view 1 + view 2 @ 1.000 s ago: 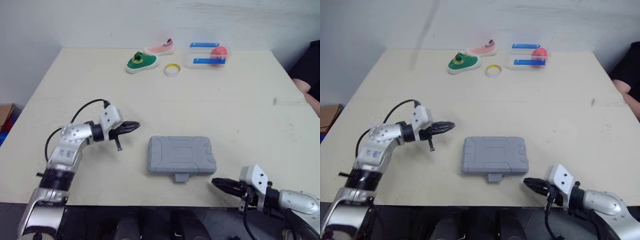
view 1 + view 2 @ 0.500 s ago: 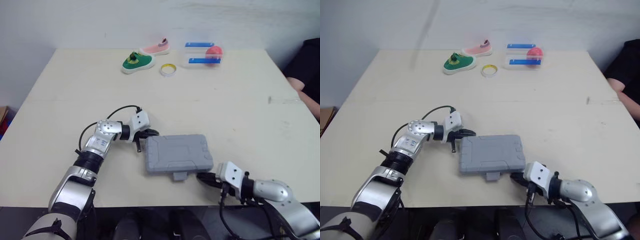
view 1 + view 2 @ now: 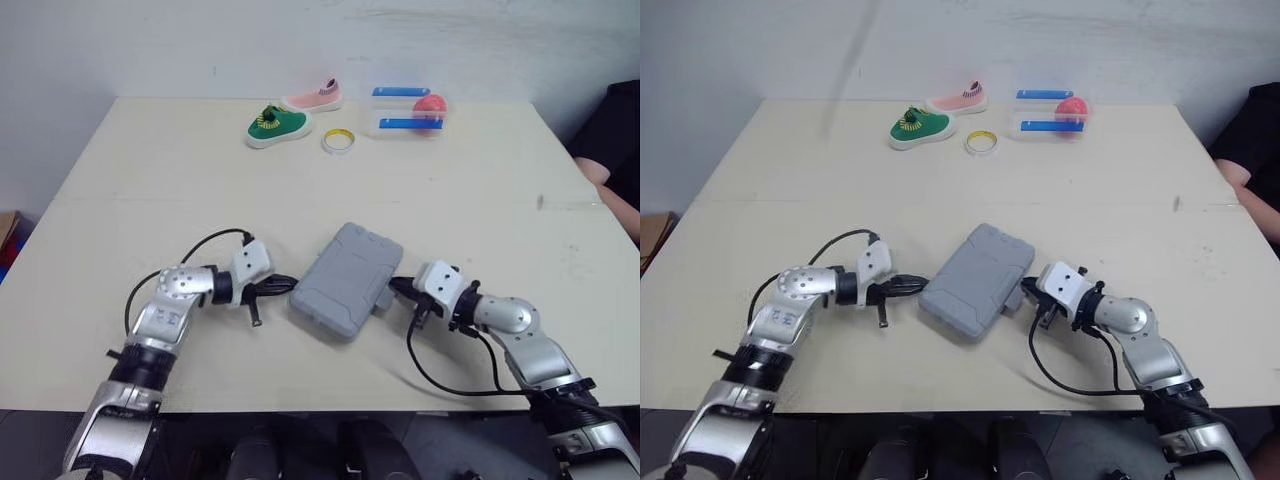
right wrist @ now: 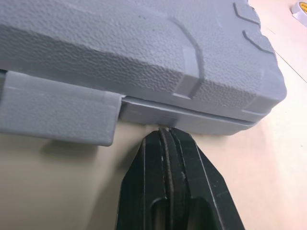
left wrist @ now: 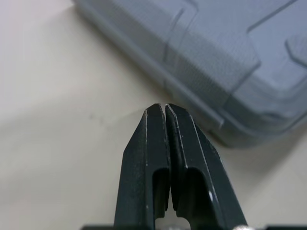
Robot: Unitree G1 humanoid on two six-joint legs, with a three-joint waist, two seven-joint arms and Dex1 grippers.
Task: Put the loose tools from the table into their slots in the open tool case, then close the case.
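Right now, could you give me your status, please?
Left gripper, right gripper shut, empty, at tool case. Case closed, skewed. Green shoe, tape roll far back.

The tool case (image 3: 345,280) lies with its lid down, so its slots and contents are hidden. In both wrist views the case runs off the frame edges. A person (image 3: 622,150) at the table's right side is cut off; a dark sleeve and forearm show. The pink object (image 3: 432,104) in the clear container (image 3: 400,109) is too small to identify. A brown box (image 3: 8,230) on the floor is cut by the frame edge.
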